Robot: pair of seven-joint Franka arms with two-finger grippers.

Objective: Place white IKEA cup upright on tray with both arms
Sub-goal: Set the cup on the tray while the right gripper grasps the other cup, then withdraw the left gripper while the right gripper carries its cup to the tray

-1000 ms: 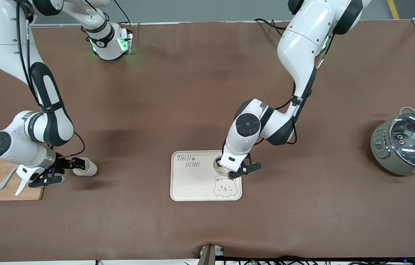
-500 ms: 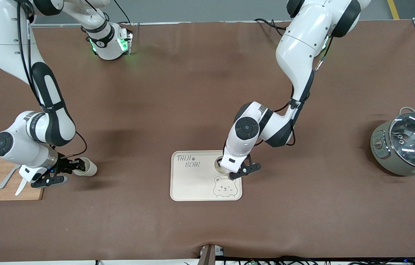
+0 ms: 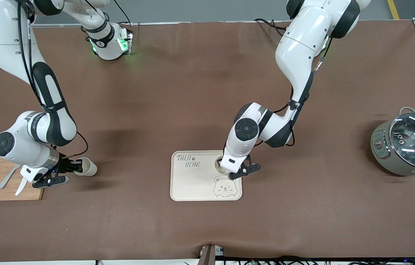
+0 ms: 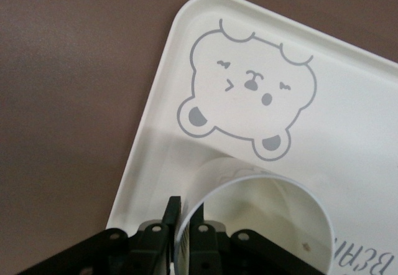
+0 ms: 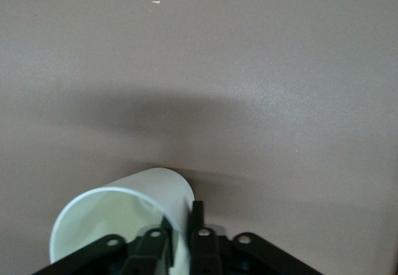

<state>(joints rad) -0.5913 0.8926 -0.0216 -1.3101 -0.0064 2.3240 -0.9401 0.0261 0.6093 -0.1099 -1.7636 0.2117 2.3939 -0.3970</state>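
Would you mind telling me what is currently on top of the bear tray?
One white cup stands upright on the tray, above the bear drawing. The left gripper pinches its rim. The cup's base is hidden by the gripper.

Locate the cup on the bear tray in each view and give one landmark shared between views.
Front view: the cup stands upright on the tray, under the left tool, just above the bear face.
Left wrist view: cup, its wall pinched by that tool.
Right wrist view: not in it; that is a second cup.
Shared landmark: the bear face, front and left wrist views.
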